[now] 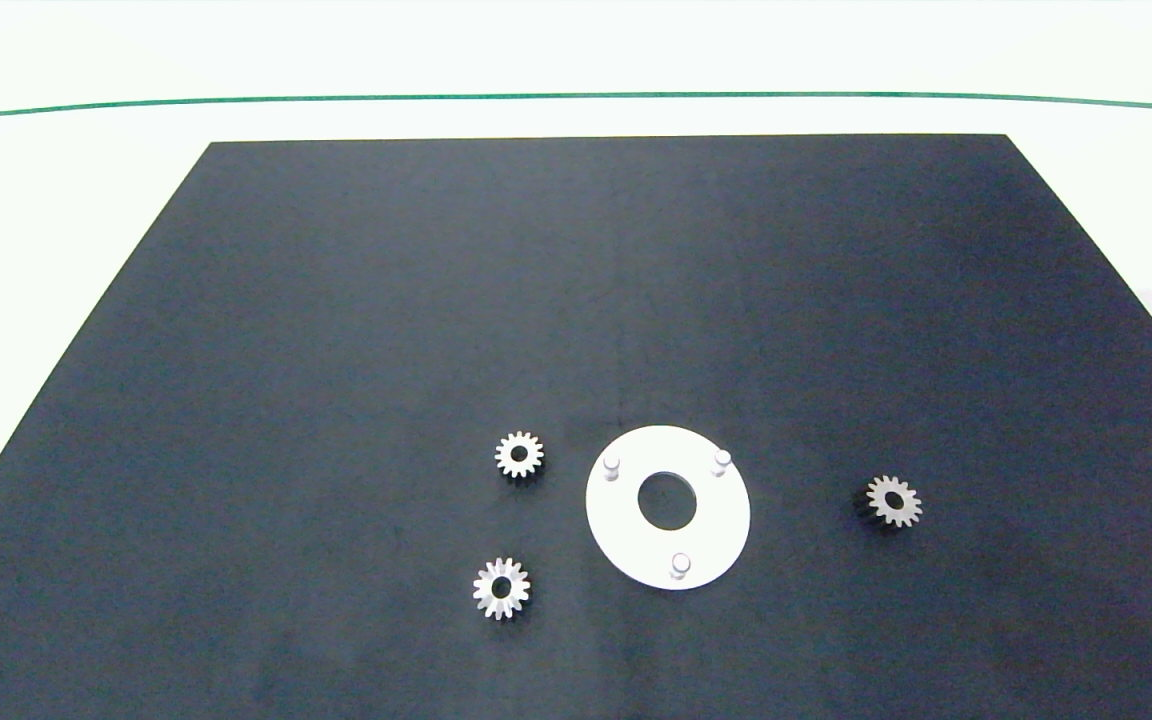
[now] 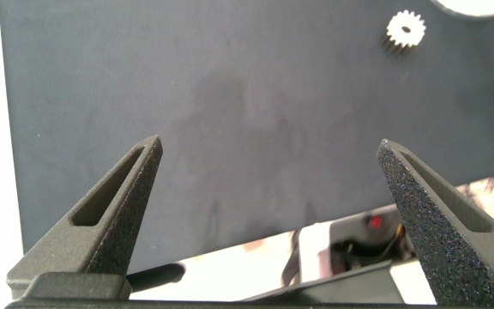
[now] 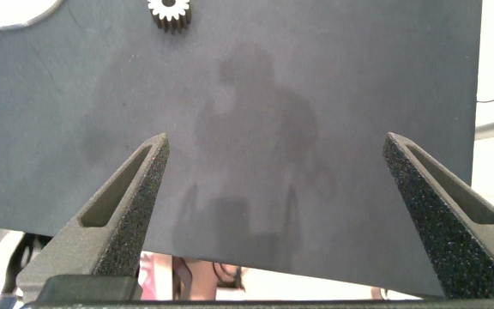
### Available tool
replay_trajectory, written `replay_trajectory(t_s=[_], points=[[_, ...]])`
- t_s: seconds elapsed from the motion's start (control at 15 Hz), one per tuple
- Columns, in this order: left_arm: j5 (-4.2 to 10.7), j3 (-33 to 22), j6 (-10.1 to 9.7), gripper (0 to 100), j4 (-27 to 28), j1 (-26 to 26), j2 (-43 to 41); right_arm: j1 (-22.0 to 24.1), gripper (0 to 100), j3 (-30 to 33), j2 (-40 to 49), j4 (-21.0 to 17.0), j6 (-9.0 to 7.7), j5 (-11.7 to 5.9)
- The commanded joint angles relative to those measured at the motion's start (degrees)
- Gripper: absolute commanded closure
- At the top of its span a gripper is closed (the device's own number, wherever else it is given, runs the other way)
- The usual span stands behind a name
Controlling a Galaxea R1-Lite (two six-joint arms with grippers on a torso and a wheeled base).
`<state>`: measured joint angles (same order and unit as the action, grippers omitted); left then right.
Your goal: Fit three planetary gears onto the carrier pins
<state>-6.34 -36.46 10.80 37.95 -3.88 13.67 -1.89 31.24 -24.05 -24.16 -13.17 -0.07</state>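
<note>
- Left tool (image 2: 268, 184) and right tool (image 3: 273, 184): both released, fingers spread wide above the table (image 1: 336, 350).
- Three planetary gears (image 1: 519, 455) (image 1: 501, 588) (image 1: 894, 501) lie flat around the white disc (image 1: 716, 520).
- Carrier pins (image 1: 679, 566) stand bare.

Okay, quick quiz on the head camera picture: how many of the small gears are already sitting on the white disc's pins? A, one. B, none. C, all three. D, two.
B: all three planetary gears lie flat on the dark mat, two on one side of the white disc and one on the other, and the carrier pins stand bare.
</note>
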Motion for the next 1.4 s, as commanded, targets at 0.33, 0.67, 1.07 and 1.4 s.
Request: replay_trajectory(t_s=[0.33, 0.67, 1.07, 1.4], points=[[0.45, -2.1, 4.67, 0, 0.3, 0.4, 7.2, -2.4, 0, 16.3, -23.1, -8.1, -6.61, 0.95], [0.98, -2.1, 4.67, 0, 0.4, 0.8, 6.5, -2.2, 0, 16.8, -32.1, -6.9, -7.93, 1.74], [1.07, -2.1, 4.49, 0, 0.4, 0.8, 5.9, -2.4, 0, 17.0, -39.8, -0.4, -8.89, 2.09], [1.07, -2.1, 4.49, 0, 0.2, 0.8, 5.8, -5.4, 0, 16.7, -43.4, 2.4, -8.72, 8.6]])
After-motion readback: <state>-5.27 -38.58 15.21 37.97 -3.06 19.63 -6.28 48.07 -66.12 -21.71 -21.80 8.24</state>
